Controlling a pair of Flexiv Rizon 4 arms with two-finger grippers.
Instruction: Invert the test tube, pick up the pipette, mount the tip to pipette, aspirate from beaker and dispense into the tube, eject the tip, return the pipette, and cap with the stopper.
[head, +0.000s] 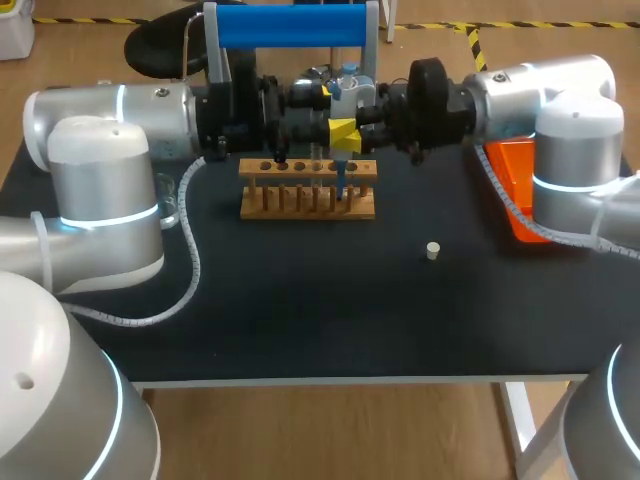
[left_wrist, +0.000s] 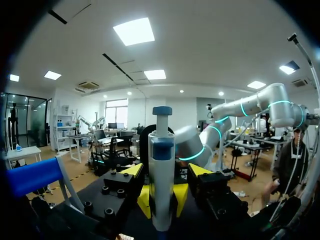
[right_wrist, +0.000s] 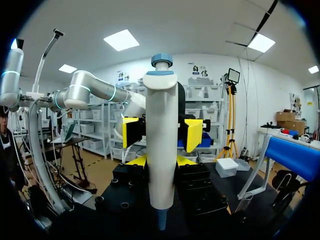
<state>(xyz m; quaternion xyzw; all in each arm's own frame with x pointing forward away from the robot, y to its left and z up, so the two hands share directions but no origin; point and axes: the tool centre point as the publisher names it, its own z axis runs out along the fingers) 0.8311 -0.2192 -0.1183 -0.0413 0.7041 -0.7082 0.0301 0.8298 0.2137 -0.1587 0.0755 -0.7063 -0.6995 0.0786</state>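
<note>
Because it must pass to my left gripper above the wooden rack (head: 300, 211) at the table's far middle, my right gripper (right_wrist: 160, 161) clenches the pipette (right_wrist: 161, 100) upright; my left gripper (left_wrist: 166, 170) stands released, spread either side, likely to take it, while the stopper (head: 433, 251) lies nearer, right

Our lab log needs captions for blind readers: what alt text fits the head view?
Right gripper holds a pipette upright over a wooden tube rack, facing the left gripper; a white stopper lies on the black table.
</note>
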